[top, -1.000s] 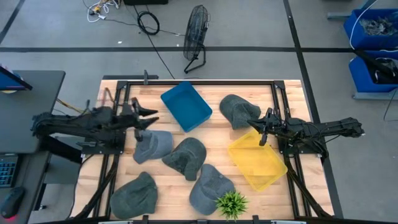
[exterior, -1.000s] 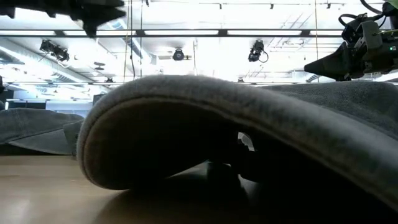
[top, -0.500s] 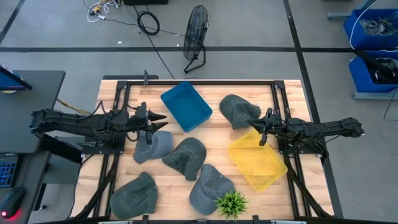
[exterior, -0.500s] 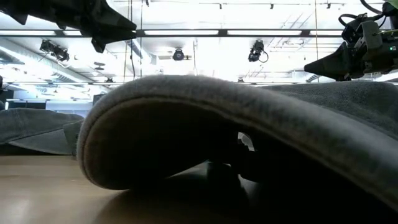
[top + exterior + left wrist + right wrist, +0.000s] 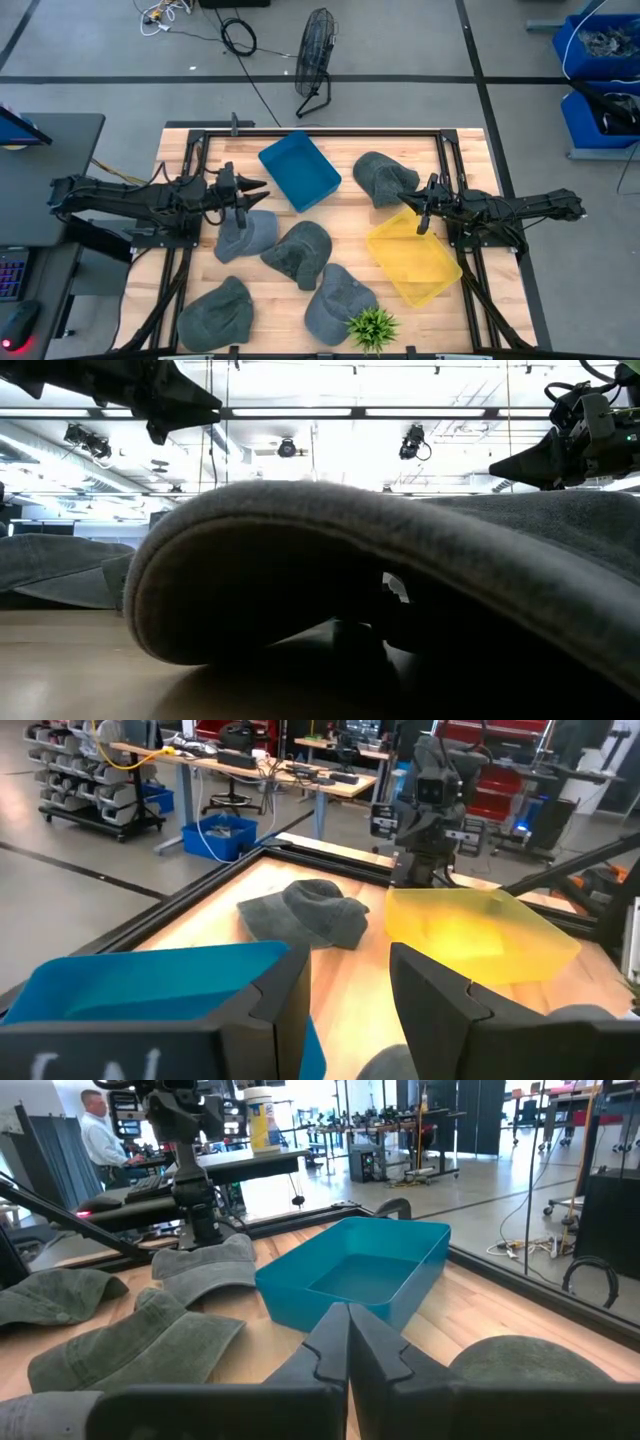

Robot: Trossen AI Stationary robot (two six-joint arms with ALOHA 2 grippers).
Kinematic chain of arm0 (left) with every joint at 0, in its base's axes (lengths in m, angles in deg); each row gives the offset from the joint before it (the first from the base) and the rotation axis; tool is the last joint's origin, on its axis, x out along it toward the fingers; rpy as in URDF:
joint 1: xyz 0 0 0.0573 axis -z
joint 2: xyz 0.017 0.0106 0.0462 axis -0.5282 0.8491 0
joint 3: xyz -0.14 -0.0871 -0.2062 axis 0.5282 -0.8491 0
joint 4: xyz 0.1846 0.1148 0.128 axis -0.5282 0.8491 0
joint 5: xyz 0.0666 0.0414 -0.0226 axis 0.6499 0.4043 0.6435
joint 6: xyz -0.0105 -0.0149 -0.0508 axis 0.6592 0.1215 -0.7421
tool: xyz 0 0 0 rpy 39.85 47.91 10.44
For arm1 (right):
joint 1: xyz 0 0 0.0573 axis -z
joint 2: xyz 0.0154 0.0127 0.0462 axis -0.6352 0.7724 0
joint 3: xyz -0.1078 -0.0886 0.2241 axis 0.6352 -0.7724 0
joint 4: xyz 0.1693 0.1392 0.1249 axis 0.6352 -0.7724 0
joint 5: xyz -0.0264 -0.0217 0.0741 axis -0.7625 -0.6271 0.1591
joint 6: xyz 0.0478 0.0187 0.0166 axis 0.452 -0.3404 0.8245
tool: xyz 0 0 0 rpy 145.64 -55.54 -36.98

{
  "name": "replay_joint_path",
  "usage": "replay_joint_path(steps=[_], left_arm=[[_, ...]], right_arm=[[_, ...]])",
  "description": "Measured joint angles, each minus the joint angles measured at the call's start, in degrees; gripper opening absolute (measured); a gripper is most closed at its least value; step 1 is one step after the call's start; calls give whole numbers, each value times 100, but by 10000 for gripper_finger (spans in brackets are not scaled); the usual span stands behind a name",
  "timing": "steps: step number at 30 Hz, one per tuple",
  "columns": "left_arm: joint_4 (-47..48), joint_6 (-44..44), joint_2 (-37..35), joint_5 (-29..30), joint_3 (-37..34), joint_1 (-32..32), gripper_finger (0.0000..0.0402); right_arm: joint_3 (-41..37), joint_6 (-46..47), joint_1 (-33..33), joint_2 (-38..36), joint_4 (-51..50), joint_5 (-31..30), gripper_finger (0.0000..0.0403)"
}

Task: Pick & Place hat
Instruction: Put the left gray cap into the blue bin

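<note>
Hats [image 5: 298, 252]: matt grey cloth, slightly fuzzy. Table [image 5: 350, 212]: pale bare wood. Blue bin [image 5: 299, 170] and yellow bin [image 5: 413, 255]: smooth plastic, the yellow translucent.

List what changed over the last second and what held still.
The left tool moved only slightly, staying over the grey hat on the left, beside the blue bin, open and empty. The right tool, yellow bin and hats stayed put.
</note>
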Motion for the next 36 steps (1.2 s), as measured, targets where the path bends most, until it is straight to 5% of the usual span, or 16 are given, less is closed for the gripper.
replay_joint_path(steps=[24,31,36], left_arm=[[125,-47,4,-261,266,15,142],[1863,634,170,-251,1693,15,142],[2583,499,426,-281,1864,52,142]], right_arm=[[-2,64,1,-1,15,-86,6],[-7,-1585,5,-1,767,-693,6],[-7,-2582,9,-2,1437,-850,6]])
